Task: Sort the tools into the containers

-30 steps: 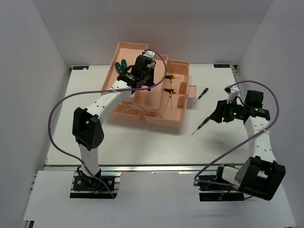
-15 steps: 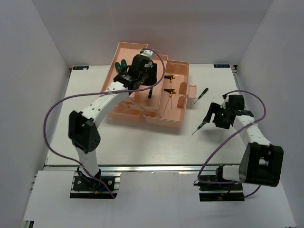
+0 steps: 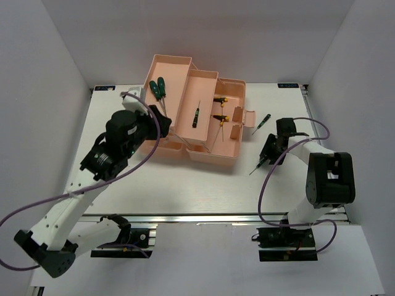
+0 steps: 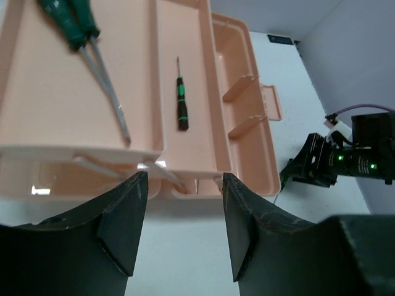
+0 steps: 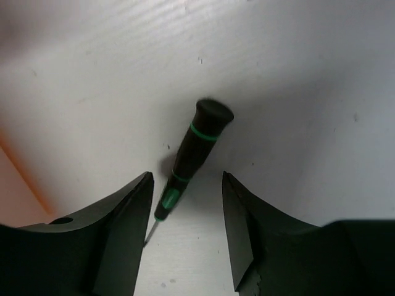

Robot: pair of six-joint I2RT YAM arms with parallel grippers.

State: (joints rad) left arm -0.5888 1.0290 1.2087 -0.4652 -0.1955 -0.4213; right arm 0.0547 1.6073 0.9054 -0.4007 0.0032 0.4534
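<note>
Screwdriver (image 4: 180, 102), slim and black-green, now lies loose in the middle tray (image 4: 194, 142) of the pink toolbox (image 3: 213, 154). The left arm hung over that tray a second ago and has since drawn back, its left fingers (image 4: 123, 222) spread wide and holding nothing, so that tool looks sorted.

On the tabletop (image 3: 185, 185), just right of the box, the right arm has swung in. The right fingers (image 5: 123, 222) stand open astride the handle of a second slim screwdriver (image 5: 194, 154), with no grip yet. A third slim screwdriver (image 3: 262, 123) waits nearby. Dark green drivers (image 3: 158, 88) and T-handled drivers (image 3: 220, 100) already sit in their compartments. Nothing covers the handle, though the box wall lies close to its tip.
</note>
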